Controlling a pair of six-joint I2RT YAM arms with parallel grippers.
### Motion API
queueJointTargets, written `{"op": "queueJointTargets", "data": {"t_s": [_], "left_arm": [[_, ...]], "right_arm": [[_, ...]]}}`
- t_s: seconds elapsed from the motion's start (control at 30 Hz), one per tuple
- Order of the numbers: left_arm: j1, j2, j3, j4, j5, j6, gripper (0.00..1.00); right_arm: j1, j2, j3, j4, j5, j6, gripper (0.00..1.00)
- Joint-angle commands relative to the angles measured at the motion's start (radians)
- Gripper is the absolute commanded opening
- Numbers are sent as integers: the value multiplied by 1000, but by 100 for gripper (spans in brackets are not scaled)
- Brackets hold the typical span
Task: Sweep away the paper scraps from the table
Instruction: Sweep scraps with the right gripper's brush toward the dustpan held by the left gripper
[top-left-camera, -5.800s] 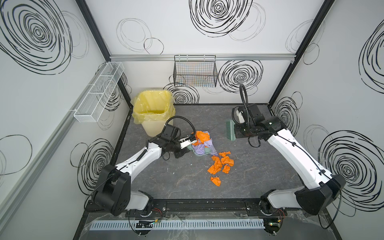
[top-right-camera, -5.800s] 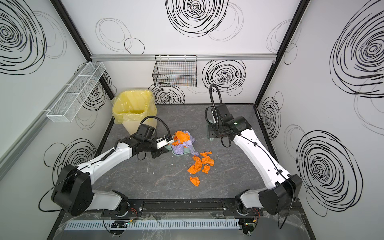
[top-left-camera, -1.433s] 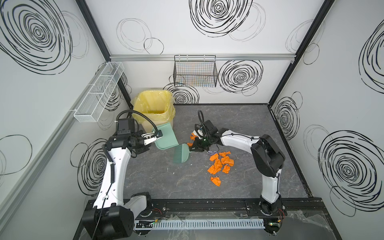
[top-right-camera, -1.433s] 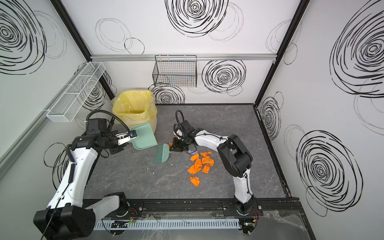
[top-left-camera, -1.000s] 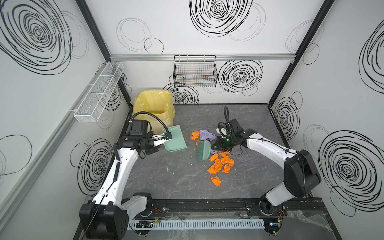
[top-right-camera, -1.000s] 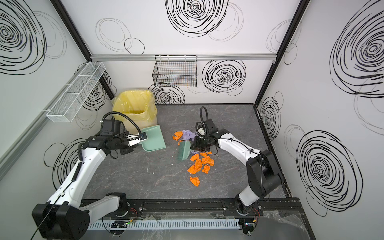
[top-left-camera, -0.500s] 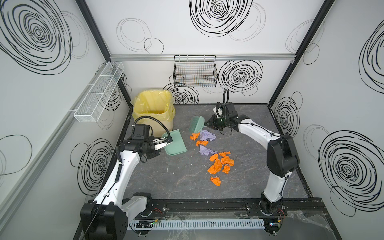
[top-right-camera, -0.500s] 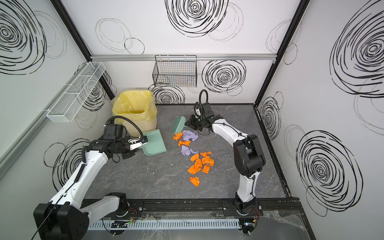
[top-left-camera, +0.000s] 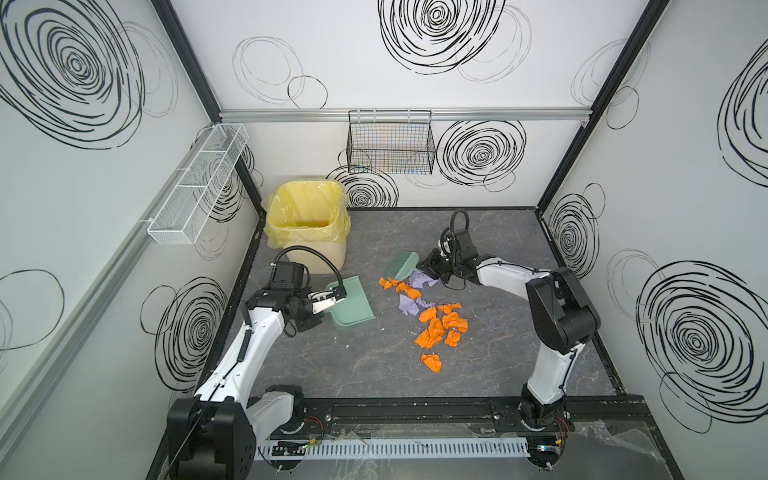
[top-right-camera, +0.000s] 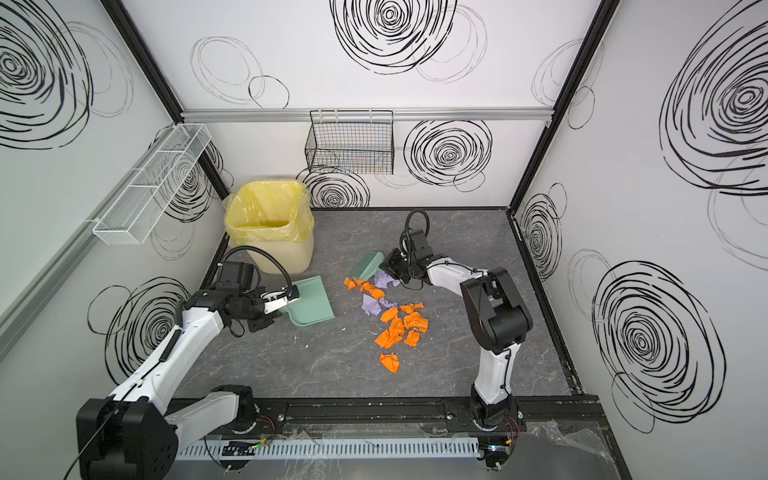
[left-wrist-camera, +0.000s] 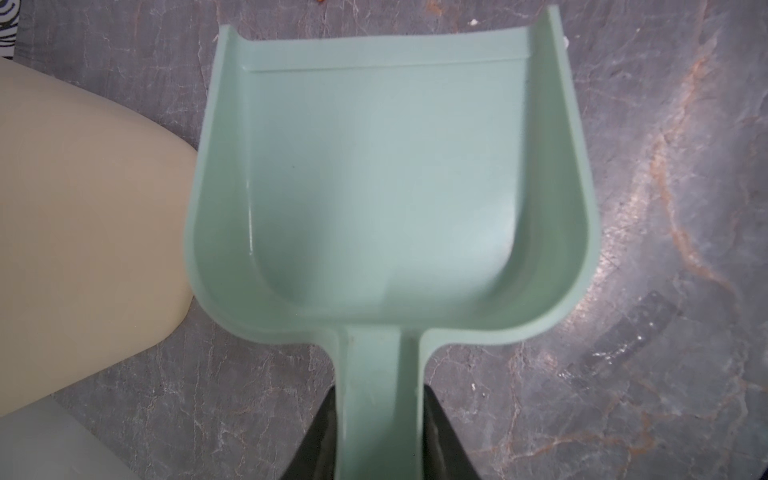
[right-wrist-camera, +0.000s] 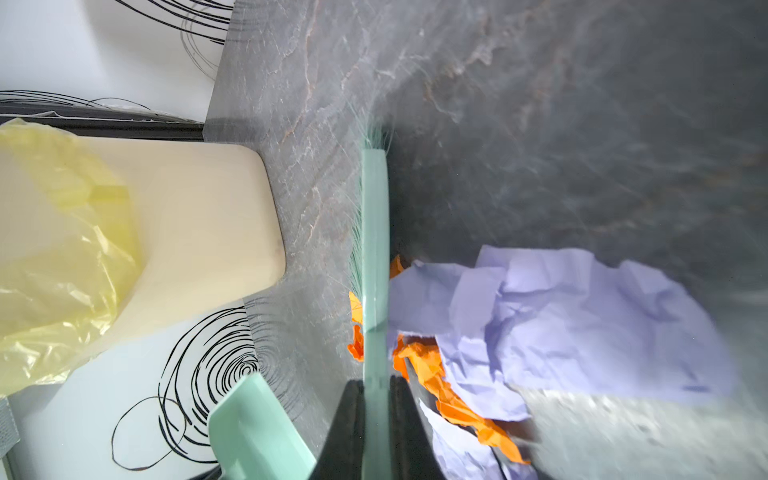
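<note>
Around its middle, the dark grey, marble-veined counter (top-left-camera: 365, 374) carries the crumpled orange and lilac paper scraps (top-left-camera: 436, 328). One orange piece lies alone toward 6 o'clock. The rest string out from the centre toward 12, light, creased and likely to skid.

At about 9 o'clock of that trail, apart from it, sits the pale green moulded plastic dustpan (top-left-camera: 353, 305), low and empty. It is smooth-floored with raised side walls. Its open lip is turned roughly toward the scraps, probably so they can be pushed straight in. The left fingers (left-wrist-camera: 316, 444) pinch its narrow handle from both sides.

Farther off, the right fingers (right-wrist-camera: 347, 436) clamp the thin back of the green hand brush (top-left-camera: 402, 266), just beside a lilac piece at the trail's far end, presumably poised to rake it. I cannot tell whether its fine bristles touch the counter.

At 11 o'clock stands the cream bin with a yellow plastic liner (top-left-camera: 305, 232).
</note>
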Motion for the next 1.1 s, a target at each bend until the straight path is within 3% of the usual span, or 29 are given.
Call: {"op": "queueJointTargets", "data": {"t_s": [0.0,0.13,0.27,0.5,0.67,0.83,1.07], "left_arm": [[-17,27,-6,60,35,-19,0],[-49,56,-14,90,25,-31,0],[-72,77,-24,118,21,-47,0],[-81,97,-30,131,26,-60,0],[-81,105,-35,138,20,-57,0],[-82,123,-27,143,22,-65,0],[-92,142,-6,146,14,-71,0]], "right_arm": [[-31,-103,-124,2,14,-9,0],[-53,-210,-199,-51,1,-59,0],[-54,-270,-159,-103,-73,-157,0],[-48,-305,100,-598,-157,-584,0],[-47,-378,105,-886,-122,-785,0],[-22,-528,-18,-997,-129,-837,0],[103,-722,-155,-967,-185,-793,0]]}}
